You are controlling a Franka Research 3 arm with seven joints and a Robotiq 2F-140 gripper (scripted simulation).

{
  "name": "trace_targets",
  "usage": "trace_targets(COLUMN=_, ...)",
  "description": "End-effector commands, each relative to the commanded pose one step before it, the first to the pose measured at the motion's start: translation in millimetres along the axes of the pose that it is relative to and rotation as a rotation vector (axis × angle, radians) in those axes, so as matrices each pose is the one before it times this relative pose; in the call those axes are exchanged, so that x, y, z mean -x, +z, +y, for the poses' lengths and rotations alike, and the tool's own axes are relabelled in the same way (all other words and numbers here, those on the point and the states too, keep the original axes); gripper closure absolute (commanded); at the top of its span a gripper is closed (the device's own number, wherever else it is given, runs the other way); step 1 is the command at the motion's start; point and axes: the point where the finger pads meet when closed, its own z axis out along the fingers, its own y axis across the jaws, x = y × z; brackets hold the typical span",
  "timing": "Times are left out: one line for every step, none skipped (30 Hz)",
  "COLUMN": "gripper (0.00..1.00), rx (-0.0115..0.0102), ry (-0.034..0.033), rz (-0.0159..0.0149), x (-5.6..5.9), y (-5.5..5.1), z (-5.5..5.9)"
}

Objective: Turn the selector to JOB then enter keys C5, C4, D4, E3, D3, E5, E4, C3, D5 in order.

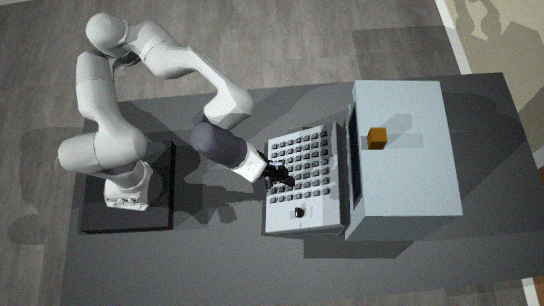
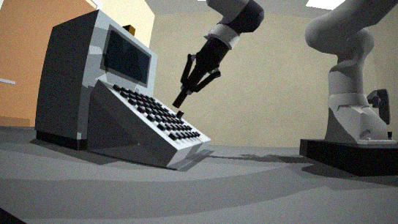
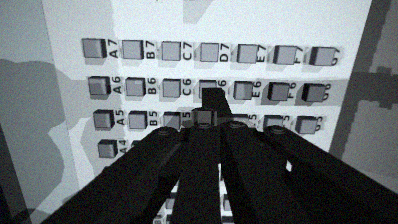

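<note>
claw [image 2: 179, 102] pinched together, empty, above keypad [image 1: 300, 165] near C5/D5 | selector [image 1: 299, 213] position unreadable | apparently all nine keys left

We are in what looks like a bare industrial test cell or workshop. A white robot arm [image 1: 105, 90] stands on a dark base plate [image 1: 95, 222], bolted to a wide grey table [image 1: 250, 270]. Beside it sits a boxy grey control console [image 1: 405, 165] with a dark screen [image 2: 126, 58] and sloping keypad [image 1: 305, 220]. We see plain beige walls [image 2: 278, 84], one orange wall [image 2: 22, 51], and wood-plank flooring [image 1: 280, 35].
</note>
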Motion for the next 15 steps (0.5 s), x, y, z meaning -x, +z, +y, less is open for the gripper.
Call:
trace_targets(gripper=0.9, rx=-0.007, ry=0.04196, rz=0.01202, x=-3.22, y=0.98, z=-1.69)
trace_targets(gripper=0.9, rx=0.0, ry=0.0, rz=0.0, x=0.0, y=1.05, z=0.0)
trace_targets(gripper=0.9, rx=0.0, ry=0.00001, rz=-0.00001, x=0.0, y=1.24, z=0.01)
trace_targets(gripper=0.9, rx=0.0, ry=-0.00001, rz=0.00001, x=0.0, y=1.42, z=-0.01)
trace_targets(gripper=0.9, rx=0.0, ry=0.0, rz=0.0, x=0.0, y=1.55, z=0.0)
trace_targets(gripper=0.9, rx=0.0, ry=0.00001, rz=-0.00001, x=0.0, y=1.65, z=0.01)
trace_targets(gripper=0.9, rx=0.0, ry=-0.00001, rz=0.00001, x=0.0, y=1.71, z=-0.01)
trace_targets(gripper=0.9, rx=0.0, ry=0.00001, rz=-0.00001, x=0.0, y=1.71, z=0.01)
trace_targets(gripper=0.9, rx=0.0, ry=0.0, rz=0.0, x=0.0, y=1.67, z=0.0)
trace_targets(gripper=0.9, rx=0.0, ry=0.0, rz=0.0, x=0.0, y=0.0, z=0.0)
trace_targets(gripper=0.9, rx=0.0, ry=0.0, rz=0.0, x=0.0, y=0.0, z=0.0)
trace_targets(gripper=0.9, rx=0.0, ry=0.0, rz=0.0, x=0.0, y=1.59, z=0.0)
trace_targets(gripper=0.9, rx=0.0, ry=0.00001, rz=-0.00001, x=0.0, y=1.46, z=0.01)
trace_targets(gripper=0.9, rx=0.0, ry=-0.00001, rz=0.00001, x=0.0, y=1.29, z=0.0)
trace_targets(gripper=0.9, rx=0.0, ry=-0.00001, rz=0.0, x=0.0, y=1.1, z=0.0)
